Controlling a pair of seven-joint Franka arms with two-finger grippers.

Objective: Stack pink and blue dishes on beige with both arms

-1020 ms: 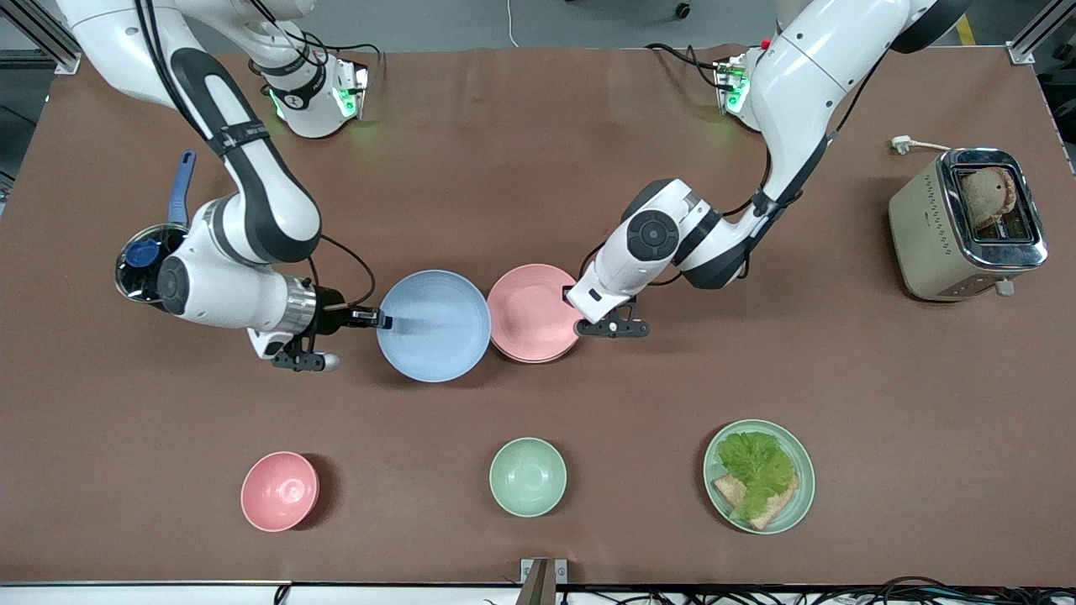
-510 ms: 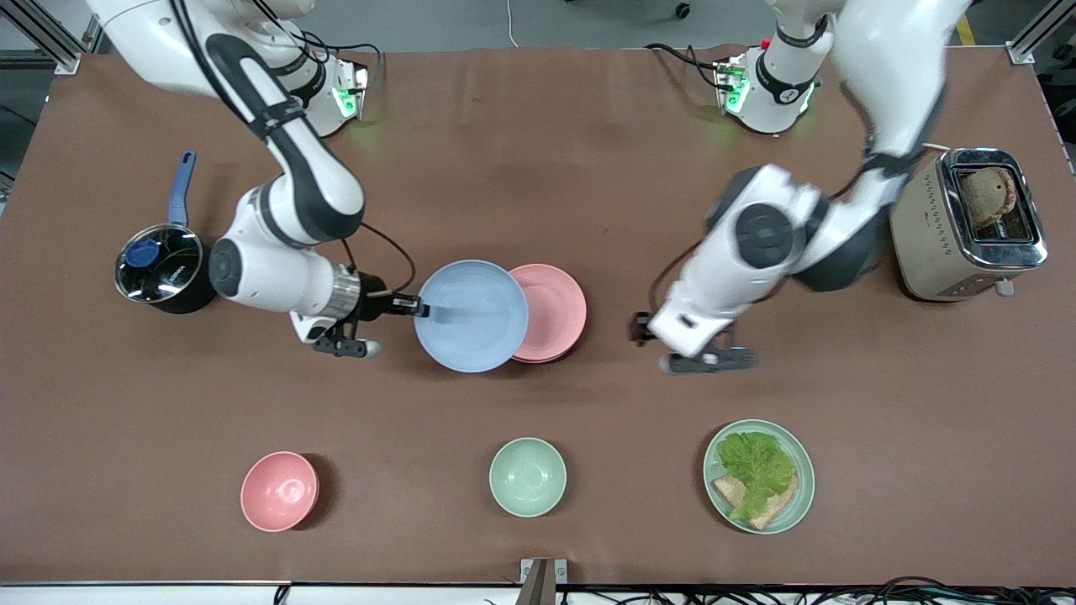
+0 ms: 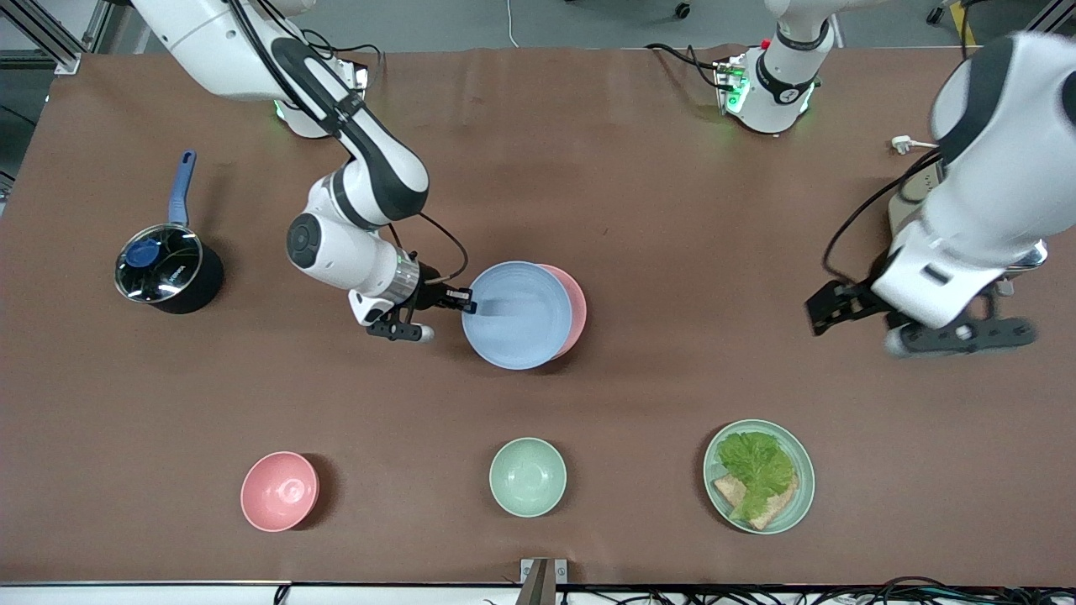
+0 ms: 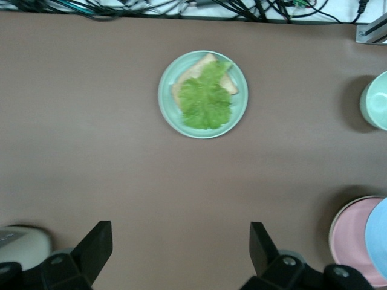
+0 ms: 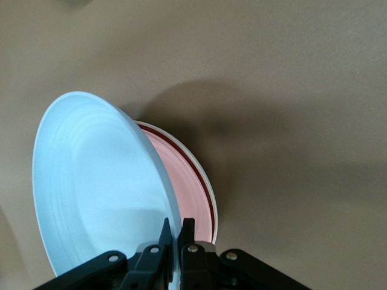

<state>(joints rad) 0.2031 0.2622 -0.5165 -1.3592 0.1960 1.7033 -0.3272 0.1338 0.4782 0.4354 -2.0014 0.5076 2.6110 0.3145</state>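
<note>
Right gripper (image 3: 467,302) pinches one blue plate (image 3: 517,315) over one pink plate (image 3: 573,307); left gripper (image 4: 179,251) gapes empty, no legible writing

Plates mid-table, bowls nearer the camera

Blue plate (image 3: 517,314) overlaps pink plate (image 3: 574,309); pink bowl (image 3: 279,491), mint bowl (image 3: 527,476), lettuce plate (image 3: 759,476) lie nearer.

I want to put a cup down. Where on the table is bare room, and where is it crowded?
Bare cloth lies between the stack and the toaster, and between the pan and the pink bowl. It is crowded at the middle: the right end effector holds the blue plate over the pink plate. The open left end effector hangs beside the toaster.
</note>
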